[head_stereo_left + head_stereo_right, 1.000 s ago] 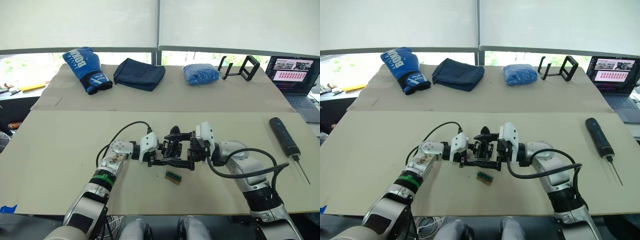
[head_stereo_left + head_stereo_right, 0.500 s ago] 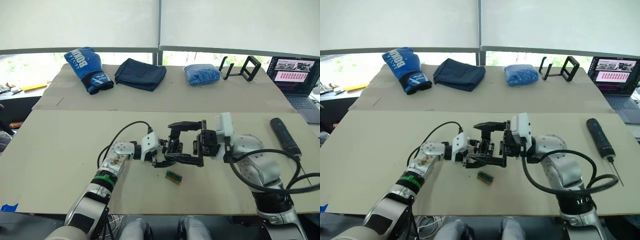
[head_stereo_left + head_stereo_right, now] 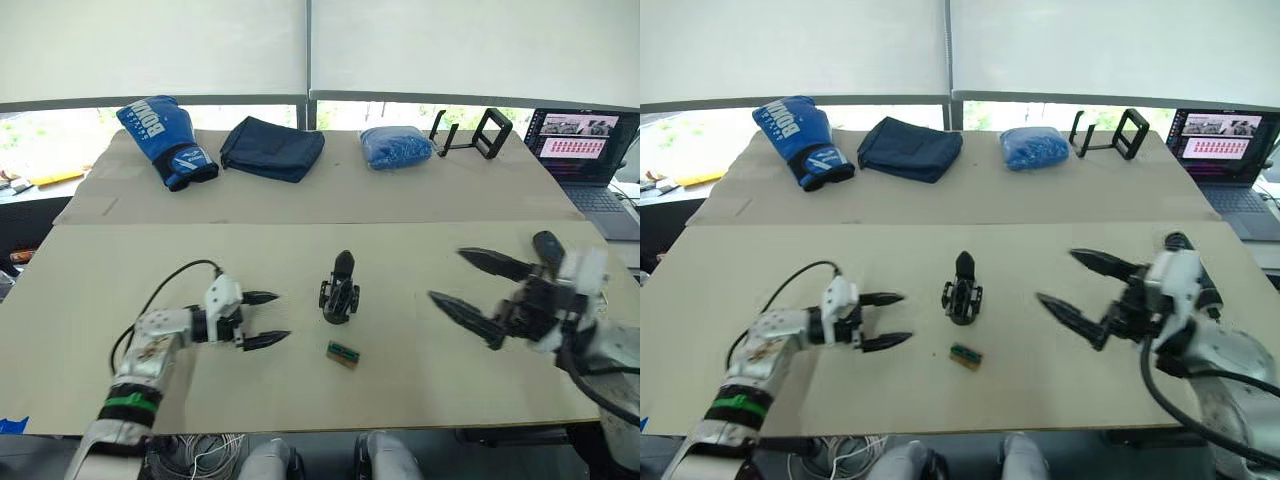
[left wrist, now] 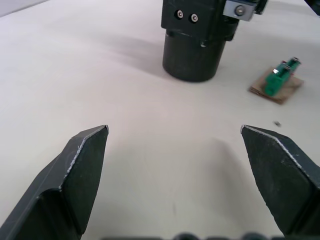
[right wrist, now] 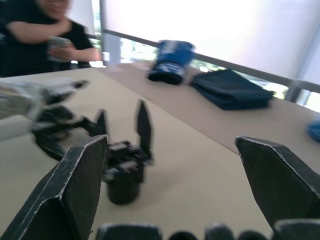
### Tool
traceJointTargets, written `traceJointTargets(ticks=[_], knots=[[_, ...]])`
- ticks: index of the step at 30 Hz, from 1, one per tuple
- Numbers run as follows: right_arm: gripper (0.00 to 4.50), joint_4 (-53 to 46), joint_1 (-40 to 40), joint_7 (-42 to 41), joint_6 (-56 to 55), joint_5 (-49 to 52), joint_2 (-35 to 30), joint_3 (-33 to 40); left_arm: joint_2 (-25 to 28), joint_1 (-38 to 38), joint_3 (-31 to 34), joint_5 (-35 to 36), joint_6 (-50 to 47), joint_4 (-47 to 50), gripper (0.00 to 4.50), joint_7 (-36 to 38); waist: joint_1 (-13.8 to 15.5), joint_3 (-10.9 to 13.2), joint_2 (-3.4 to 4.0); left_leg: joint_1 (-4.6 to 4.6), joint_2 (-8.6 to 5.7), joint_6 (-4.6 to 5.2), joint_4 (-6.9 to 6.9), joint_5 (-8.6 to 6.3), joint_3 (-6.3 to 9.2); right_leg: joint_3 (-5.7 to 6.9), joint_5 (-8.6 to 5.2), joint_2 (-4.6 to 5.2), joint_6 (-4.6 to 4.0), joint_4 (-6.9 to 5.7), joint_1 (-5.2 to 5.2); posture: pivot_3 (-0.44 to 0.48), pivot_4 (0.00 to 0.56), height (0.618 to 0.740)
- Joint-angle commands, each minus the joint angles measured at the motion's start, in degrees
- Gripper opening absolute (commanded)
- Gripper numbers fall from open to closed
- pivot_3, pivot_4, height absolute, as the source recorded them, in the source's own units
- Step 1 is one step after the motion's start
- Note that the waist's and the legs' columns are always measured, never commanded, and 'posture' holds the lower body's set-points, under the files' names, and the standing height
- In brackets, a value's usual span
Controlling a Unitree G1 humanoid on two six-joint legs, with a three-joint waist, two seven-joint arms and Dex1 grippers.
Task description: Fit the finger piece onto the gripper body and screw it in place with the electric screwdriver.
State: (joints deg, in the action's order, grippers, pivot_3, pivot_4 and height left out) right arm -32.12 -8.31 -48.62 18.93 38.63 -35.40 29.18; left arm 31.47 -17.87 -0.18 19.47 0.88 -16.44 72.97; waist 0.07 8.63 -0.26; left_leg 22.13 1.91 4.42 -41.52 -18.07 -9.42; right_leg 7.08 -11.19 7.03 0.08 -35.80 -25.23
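Note:
The gripper body (image 3: 340, 291) stands upright and alone at the middle of the table, on its round base (image 4: 192, 50), with a pointed black finger sticking up. I cannot tell the finger piece apart from the body. To its left, well apart, my left gripper (image 3: 262, 319) is open and holds nothing. On the other side my right gripper (image 3: 476, 289) hangs wide open and empty, fingers aimed at the body (image 5: 125, 170). The electric screwdriver (image 3: 546, 243) lies behind the right gripper, mostly hidden.
A small green-and-brown block (image 3: 344, 354) lies just in front of the gripper body. Along the far table sit a blue boxing glove (image 3: 165, 135), a dark cloth (image 3: 272, 148), a blue bag (image 3: 397, 147), a black stand (image 3: 470, 133) and a laptop (image 3: 585, 140). A person (image 5: 45, 40) is beyond the table's left side.
Both grippers have let go of the gripper body and pulled away, the left one leftward, the right one far right toward the screwdriver. The body now stands by itself.

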Motion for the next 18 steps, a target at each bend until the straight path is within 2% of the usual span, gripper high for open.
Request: traceJointTargets(ticks=[1, 6, 9, 14, 18], knots=[[4.5, -2.16, -6.45, -0.24, -5.38, -1.89, 1.54, 6.81, 1.59, 0.56, 2.77, 4.68, -2.57, 7.8, 4.47, 0.46, 0.67, 0.02, 0.03, -0.02, -0.01, 0.0, -0.01, -0.02, -0.02, -0.01, 0.0, -0.06, 0.0, 0.0, 0.02, 0.0, 0.15, 0.74], [4.5, 1.59, -18.14, -1.07, -14.03, -5.47, 6.45, 14.84, 4.3, 2.66, 4.93, 8.84, -8.63, 15.13, 4.47, -0.3, 0.72, 0.02, 0.07, -0.03, -0.07, -0.28, 0.02, -0.24, -0.04, -0.1, -0.23, -0.15, 0.37, 0.02, 0.06, 0.0, 0.15, 0.74], [4.5, 5.45, -22.99, 1.86, -18.48, -6.07, 12.15, 19.12, 4.94, 2.12, 5.98, 11.49, -11.72, 18.28, 4.47, -1.01, 0.7, 0.02, 0.07, -0.08, -0.06, -0.33, 0.05, -0.25, -0.05, -0.11, -0.3, -0.3, 0.49, 0.03, 0.09, 0.0, 0.15, 0.74], [4.5, 8.46, -31.83, 0.68, -26.37, -9.47, 18.43, 19.36, 2.3, 0.8, 6.46, 14.55, -14.38, 20.62, 4.47, -3.93, 0.64, 0.01, 0.14, -0.31, -0.06, -0.58, 0.44, -0.18, -0.08, -0.32, -0.34, -0.31, 0.49, 0.05, 0.09, 0.0, 0.15, 0.74], [4.5, 7.51, -34.21, 2.84, -26.4, -6.79, 19.58, 19.88, 1.69, 1.11, 5.98, 14.46, -14.12, 21.81, 4.47, -4.45, -0.08, -0.01, 0.18, -0.55, -0.04, -0.72, 0.7, -0.1, -0.21, -0.59, -0.37, -0.42, 0.41, 0.04, 0.08, 0.0, 0.15, 0.74]])
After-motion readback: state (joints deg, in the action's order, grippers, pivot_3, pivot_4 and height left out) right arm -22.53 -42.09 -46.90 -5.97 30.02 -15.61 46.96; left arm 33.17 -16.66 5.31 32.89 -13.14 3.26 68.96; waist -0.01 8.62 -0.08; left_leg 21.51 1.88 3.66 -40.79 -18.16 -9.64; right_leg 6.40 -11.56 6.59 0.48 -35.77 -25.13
